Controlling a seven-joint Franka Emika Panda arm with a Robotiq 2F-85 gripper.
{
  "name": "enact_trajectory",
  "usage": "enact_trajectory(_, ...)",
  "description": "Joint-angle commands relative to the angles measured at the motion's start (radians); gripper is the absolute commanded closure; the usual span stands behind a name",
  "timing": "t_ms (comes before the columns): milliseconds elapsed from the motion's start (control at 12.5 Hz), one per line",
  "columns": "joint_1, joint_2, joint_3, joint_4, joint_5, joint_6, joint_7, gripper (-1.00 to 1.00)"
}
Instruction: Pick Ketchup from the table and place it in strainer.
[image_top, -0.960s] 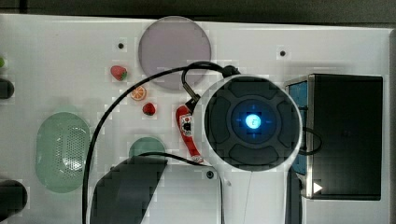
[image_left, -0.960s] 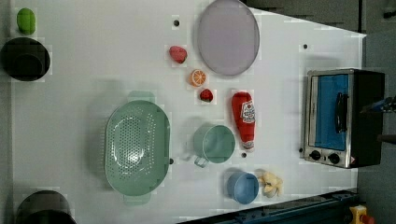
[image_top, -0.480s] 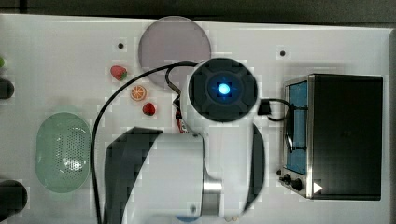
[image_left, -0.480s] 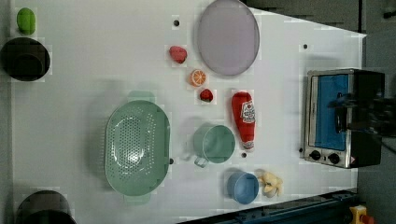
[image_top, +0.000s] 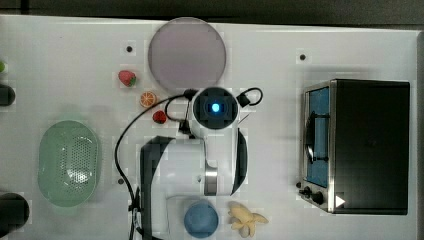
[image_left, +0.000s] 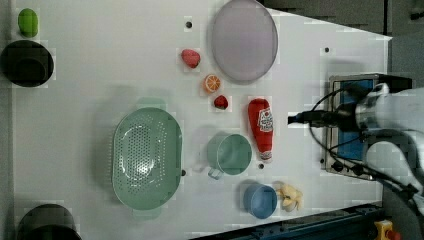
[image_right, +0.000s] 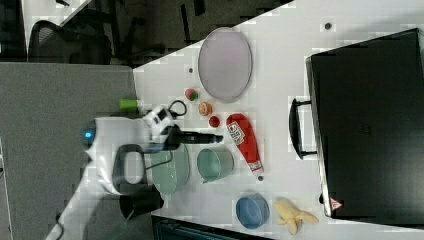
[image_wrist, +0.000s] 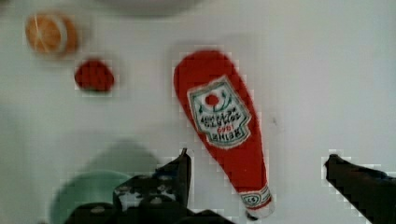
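The ketchup (image_left: 261, 127) is a red squeeze bottle lying on its side on the white table, its white cap toward the blue cup. It also lies flat in the right view (image_right: 244, 140) and the wrist view (image_wrist: 222, 126). My gripper (image_wrist: 258, 156) hovers over the bottle's neck, open, with one finger (image_wrist: 180, 170) on each side and nothing held. From the side, the gripper (image_right: 215, 138) hangs well above the table. The arm covers the bottle in the top view. The strainer (image_top: 67, 162), a pale green perforated oval basket, stands empty beyond the green cup (image_left: 230, 153).
Next to the bottle are a small strawberry (image_left: 220, 102), an orange slice (image_left: 212, 83) and a larger strawberry (image_left: 190, 57). A purple plate (image_top: 187, 52), a toaster oven (image_top: 365, 145), a blue cup (image_left: 260, 200) and a banana (image_left: 290, 196) ring the work area.
The arm has swung toward the top view's left and dropped lower, coming over the ketchup. In the left view it has entered from the right edge. The fingers stayed open.
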Motion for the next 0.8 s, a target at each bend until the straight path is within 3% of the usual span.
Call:
enact_trajectory(80, 0.001, 0.002, 0.000, -0.049, 0.001, 0.134, -0.264, -1.00)
enact_trajectory(800, 0.006, 0.249, 0.001, -0.099, 0.001, 0.400, -0.264, -1.00)
